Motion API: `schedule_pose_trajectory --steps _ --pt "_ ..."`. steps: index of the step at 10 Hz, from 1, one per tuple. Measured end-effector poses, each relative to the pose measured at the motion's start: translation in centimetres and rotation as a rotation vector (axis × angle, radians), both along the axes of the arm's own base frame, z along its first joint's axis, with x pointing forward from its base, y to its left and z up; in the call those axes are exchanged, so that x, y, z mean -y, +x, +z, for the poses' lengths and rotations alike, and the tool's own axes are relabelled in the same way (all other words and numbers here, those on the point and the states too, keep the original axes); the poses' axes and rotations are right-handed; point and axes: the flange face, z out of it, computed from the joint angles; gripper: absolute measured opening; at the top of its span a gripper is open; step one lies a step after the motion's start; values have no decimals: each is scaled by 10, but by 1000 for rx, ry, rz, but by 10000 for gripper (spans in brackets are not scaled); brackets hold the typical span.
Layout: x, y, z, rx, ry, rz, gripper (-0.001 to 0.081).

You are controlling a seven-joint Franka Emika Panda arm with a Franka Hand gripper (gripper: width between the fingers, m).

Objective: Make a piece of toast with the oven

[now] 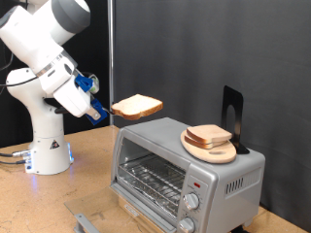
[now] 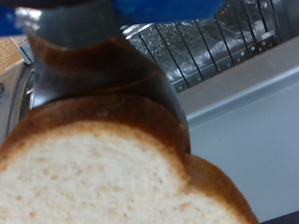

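The piece of toast point(image 1: 138, 106) hangs flat in the air, just above and beside the left top corner of the oven point(image 1: 228, 180). My gripper point(image 1: 107, 111) is shut on a spatula that carries the slice. The oven's glass door point(image 1: 97, 219) lies open and the wire rack point(image 1: 155, 180) shows inside. In the wrist view the pale slice point(image 2: 103, 173) fills the lower half, the shiny spatula blade reaches under its crust, and the wire rack point(image 2: 206, 47) lies beyond.
A round wooden plate point(image 1: 222, 154) with two more bread slices point(image 1: 209, 135) sits on the oven's roof. A black stand point(image 1: 231, 112) rises behind it. Two knobs point(image 1: 191, 202) are on the oven's right panel. The robot base point(image 1: 49, 146) stands at the exterior view's left.
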Motion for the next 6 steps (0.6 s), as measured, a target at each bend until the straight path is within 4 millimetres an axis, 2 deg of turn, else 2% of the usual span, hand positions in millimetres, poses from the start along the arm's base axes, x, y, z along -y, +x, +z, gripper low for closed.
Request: schedule_pose_trajectory --steps 3,6 --pt "40 -13 -18 19 -16 5 328" --pt "71 -17 -51 -24 -58 -14 328"
